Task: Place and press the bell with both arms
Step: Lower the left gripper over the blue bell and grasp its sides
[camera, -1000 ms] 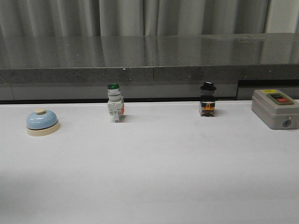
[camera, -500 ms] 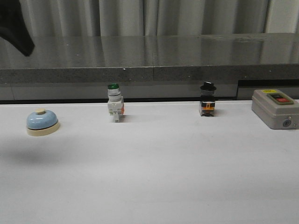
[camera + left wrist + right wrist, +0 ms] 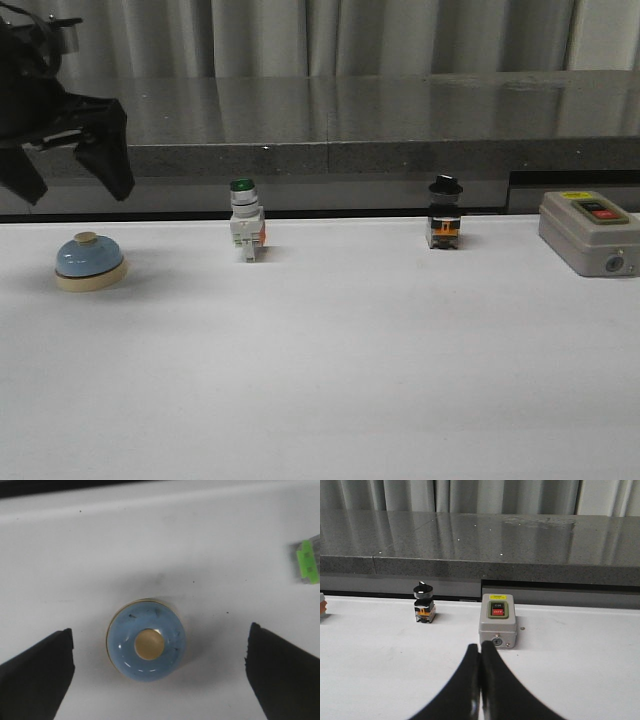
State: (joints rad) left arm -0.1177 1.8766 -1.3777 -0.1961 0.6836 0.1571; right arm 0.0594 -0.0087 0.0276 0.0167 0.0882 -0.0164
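Two fingers of the left tool spread wide, hovering above the bell at the counter's left end, dome centred between them. Looks like the pick-up approach; next comes a straight descent and squeeze at the base. Right tool sits pinched together, empty, well back from the grey switch box.

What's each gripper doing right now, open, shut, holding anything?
Left gripper: open, fingers spread wide above the bell, holding nothing.
Right gripper: shut, fingers together, empty.
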